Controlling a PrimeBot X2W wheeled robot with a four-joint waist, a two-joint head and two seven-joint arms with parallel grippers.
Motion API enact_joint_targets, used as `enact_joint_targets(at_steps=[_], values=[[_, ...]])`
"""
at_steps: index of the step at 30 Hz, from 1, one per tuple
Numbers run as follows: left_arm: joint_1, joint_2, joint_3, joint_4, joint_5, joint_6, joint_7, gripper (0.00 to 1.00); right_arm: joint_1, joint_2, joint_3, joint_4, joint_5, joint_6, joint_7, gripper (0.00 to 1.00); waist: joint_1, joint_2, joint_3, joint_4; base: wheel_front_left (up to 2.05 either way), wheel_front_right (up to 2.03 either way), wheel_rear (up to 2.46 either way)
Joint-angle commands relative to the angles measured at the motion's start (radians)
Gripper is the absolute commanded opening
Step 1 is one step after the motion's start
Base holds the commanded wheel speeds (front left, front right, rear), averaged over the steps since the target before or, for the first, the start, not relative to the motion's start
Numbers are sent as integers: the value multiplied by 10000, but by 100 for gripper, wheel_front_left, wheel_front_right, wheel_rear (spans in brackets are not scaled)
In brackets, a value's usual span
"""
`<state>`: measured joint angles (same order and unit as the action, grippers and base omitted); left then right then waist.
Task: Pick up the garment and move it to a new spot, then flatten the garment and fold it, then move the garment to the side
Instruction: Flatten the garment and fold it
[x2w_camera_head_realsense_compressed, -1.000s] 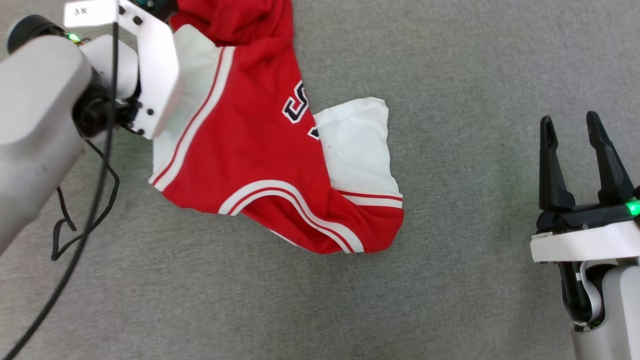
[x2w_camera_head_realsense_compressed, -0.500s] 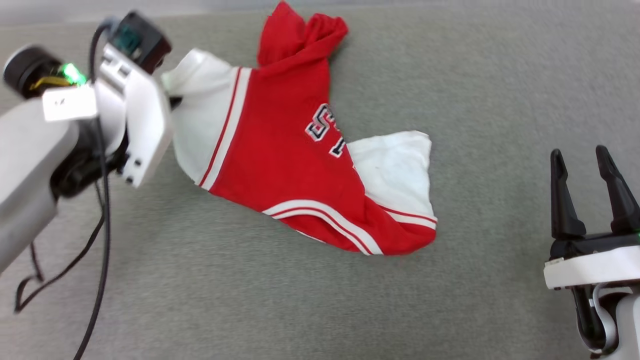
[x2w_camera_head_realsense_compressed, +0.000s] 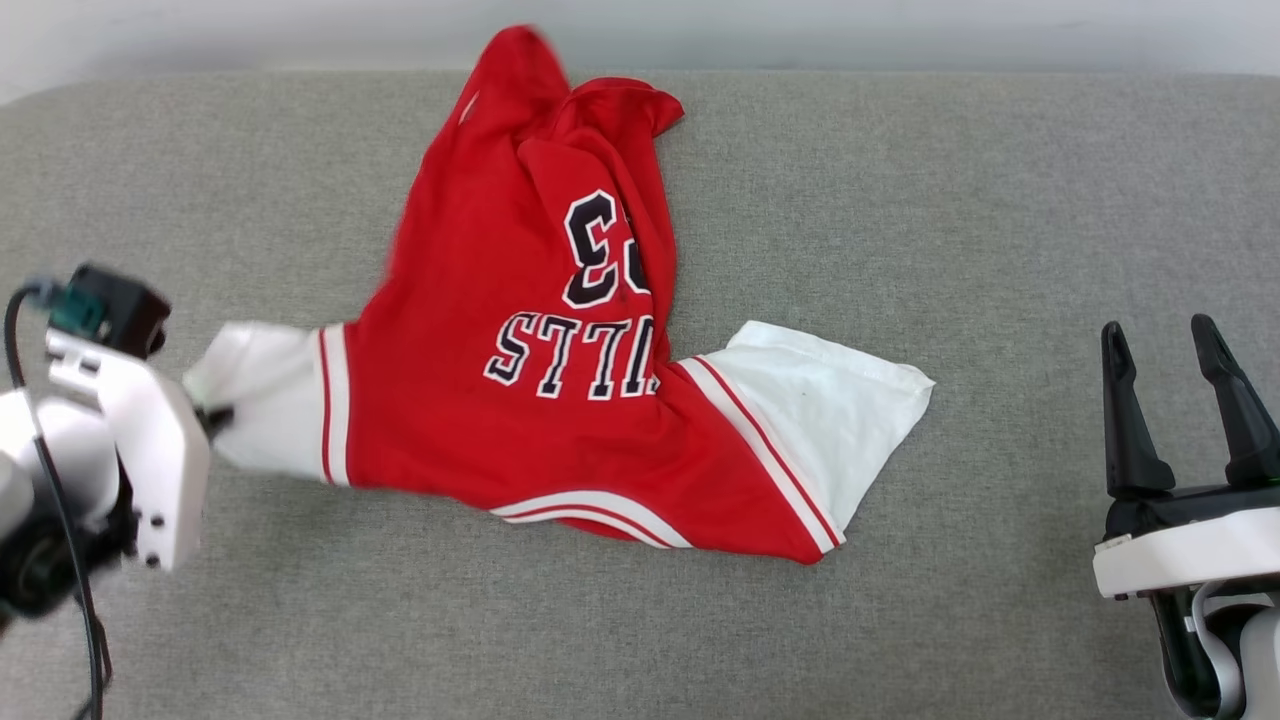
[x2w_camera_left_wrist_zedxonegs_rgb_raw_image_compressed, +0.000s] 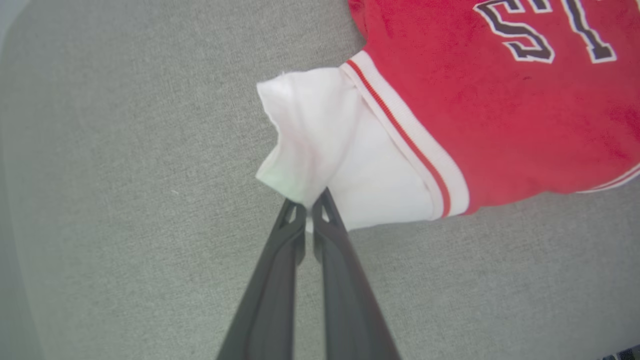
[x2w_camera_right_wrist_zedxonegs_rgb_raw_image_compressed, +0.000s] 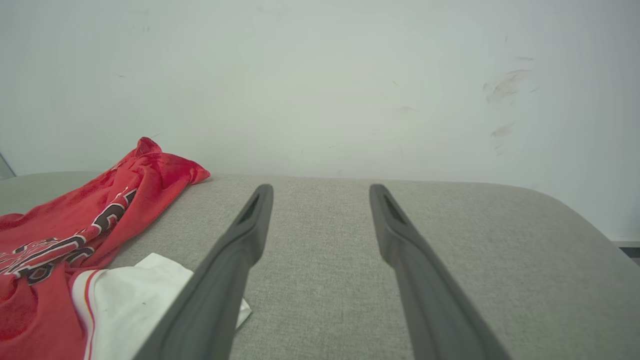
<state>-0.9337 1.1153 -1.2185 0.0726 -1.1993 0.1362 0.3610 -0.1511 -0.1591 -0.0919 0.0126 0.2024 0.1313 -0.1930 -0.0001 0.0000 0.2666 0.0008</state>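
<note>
garment (x2w_camera_head_realsense_compressed: 560, 430): 1
sleeves (x2w_camera_head_realsense_compressed: 270, 415): 2, both white
end effectors: 2, left end effector (x2w_camera_left_wrist_zedxonegs_rgb_raw_image_compressed: 309, 202) and right end effector (x2w_camera_head_realsense_compressed: 1157, 328)
fingers (x2w_camera_right_wrist_zedxonegs_rgb_raw_image_compressed: 235, 250): 4, two on each end effector
counter (x2w_camera_head_realsense_compressed: 950, 200): 1
wall (x2w_camera_right_wrist_zedxonegs_rgb_raw_image_compressed: 320, 75): 1

A grey woven fabric surface (x2w_camera_head_realsense_compressed: 1000, 200) is spanning the work area, lying flat and showing a fine, uniform weave. Its far edge is curving into rounded corners (x2w_camera_right_wrist_zedxonegs_rgb_raw_image_compressed: 565, 197). A pale wall (x2w_camera_right_wrist_zedxonegs_rgb_raw_image_compressed: 320, 75) is rising directly behind that edge and is carrying dark scuff marks (x2w_camera_right_wrist_zedxonegs_rgb_raw_image_compressed: 505, 87) toward its right side. Soft, even light is falling across both, casting faint shadows.
</note>
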Motion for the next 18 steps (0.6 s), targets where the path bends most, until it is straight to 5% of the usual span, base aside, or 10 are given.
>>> enact_joint_targets(at_steps=[1,15,16,17,18], values=[[586,-12,23,181,-503,85,-238,0,110,-95,-22,-50,38,-11,31,100,1,0,55,-17,0,0,0],[1975,-1192,-150,2749,-1542,-585,-990,0,149,-294,-95,-211,42,-11,306,100,1,0,29,-177,0,0,0],[1973,-1279,-130,2862,-1513,-622,-1096,7,152,-324,-83,-226,23,-11,322,100,1,0,-34,-161,0,0,0],[1920,-1342,-117,2977,-1348,-603,-1296,43,148,-368,-60,-241,6,-11,350,100,1,0,-116,-142,0,0,0],[1907,-1408,-71,3077,-1360,-565,-1448,100,134,-420,-40,-270,-3,-11,381,100,1,0,-195,-123,0,0,0]])
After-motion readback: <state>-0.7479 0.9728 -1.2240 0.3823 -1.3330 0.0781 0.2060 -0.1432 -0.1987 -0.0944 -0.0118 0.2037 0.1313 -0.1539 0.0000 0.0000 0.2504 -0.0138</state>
